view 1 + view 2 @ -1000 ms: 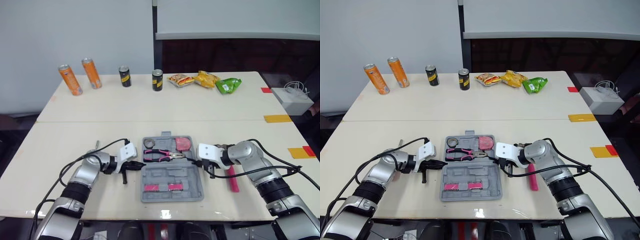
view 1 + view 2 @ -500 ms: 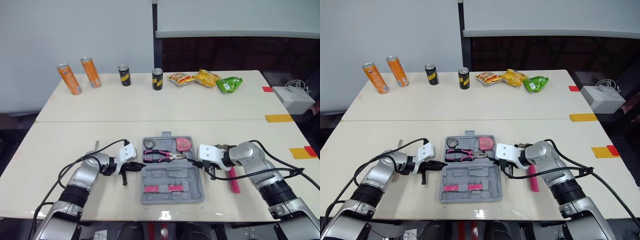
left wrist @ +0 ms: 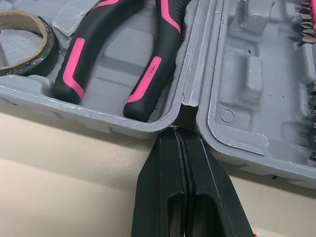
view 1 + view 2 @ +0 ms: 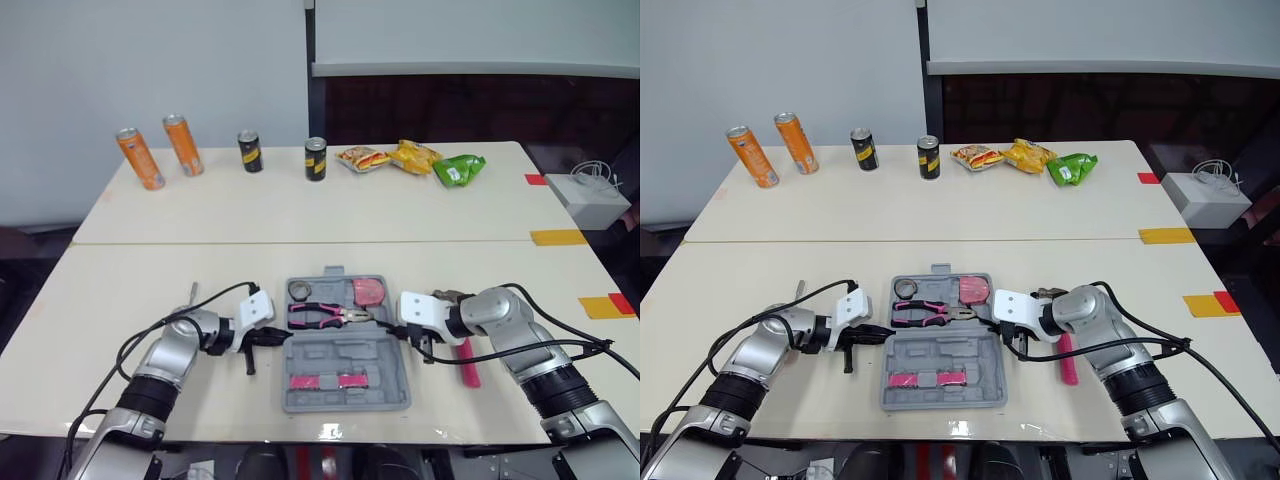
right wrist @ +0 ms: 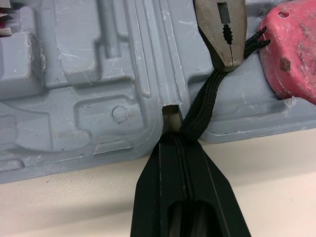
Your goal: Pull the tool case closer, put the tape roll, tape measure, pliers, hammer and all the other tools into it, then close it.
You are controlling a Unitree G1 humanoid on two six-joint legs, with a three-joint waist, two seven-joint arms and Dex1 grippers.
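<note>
The open tool case (image 4: 345,375) sits mid-counter (image 4: 120,300), with pliers (image 4: 330,314) inside. The left claw (image 3: 180,136) and right claw (image 5: 173,138) are pinched tight, tips at its hinge notches. I'd drag evenly, sparing the black strap (image 5: 207,98).

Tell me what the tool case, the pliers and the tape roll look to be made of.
Tool case: probably moulded plastic, matt grey, judging by its formed recesses and whitish scuffs.
Pliers: the handles look like black and pink rubbery grips; the head looks like dull bare metal with serrated teeth.
Tape roll: a brown, cardboard-like core with dark tape wound around it.
</note>
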